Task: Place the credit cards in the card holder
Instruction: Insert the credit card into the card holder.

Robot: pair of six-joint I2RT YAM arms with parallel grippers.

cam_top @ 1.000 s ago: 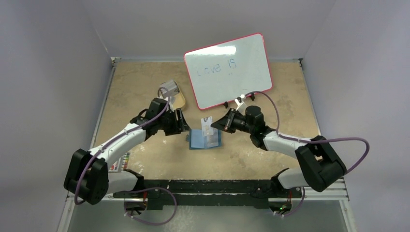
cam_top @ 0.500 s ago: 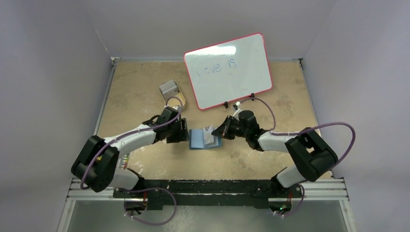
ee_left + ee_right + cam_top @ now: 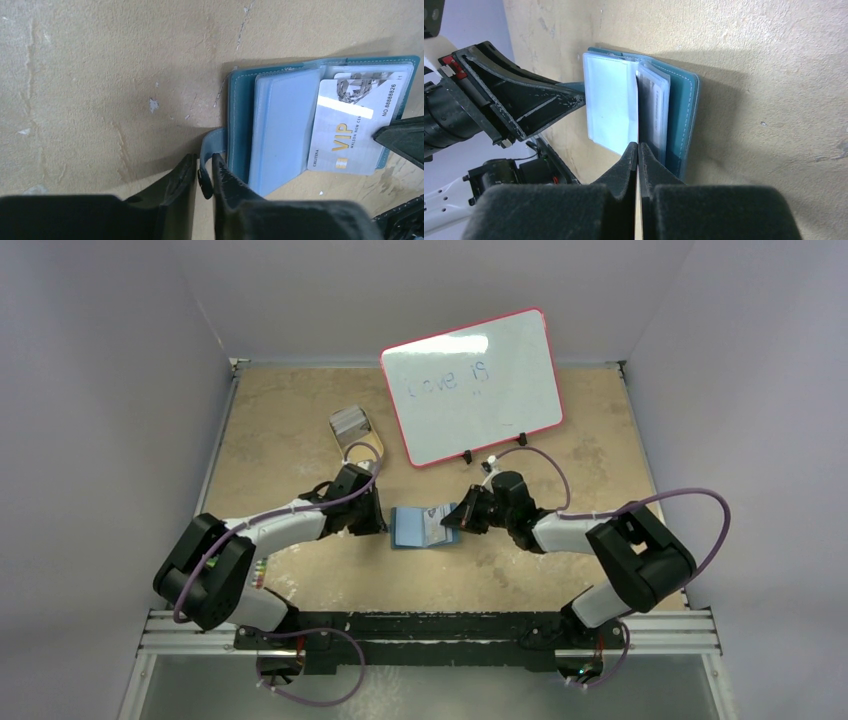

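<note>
My left end effector (image 3: pixel 204 170) is matt black plastic; the holder (image 3: pixel 235 125) looks like matt stitched leather, its sleeves (image 3: pixel 282 130) clear glossy plastic, the card (image 3: pixel 345 135) glossy, the tabletop (image 3: pixel 100 75) rough

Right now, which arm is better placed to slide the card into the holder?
Right. The right gripper is shut on the credit card at the open card holder; the left gripper only pinches its snap tab.

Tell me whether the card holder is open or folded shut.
Open. The card holder lies spread flat, clear sleeves showing. The left hand pinches its snap tab; the right hand grips a card at the sleeves.
</note>
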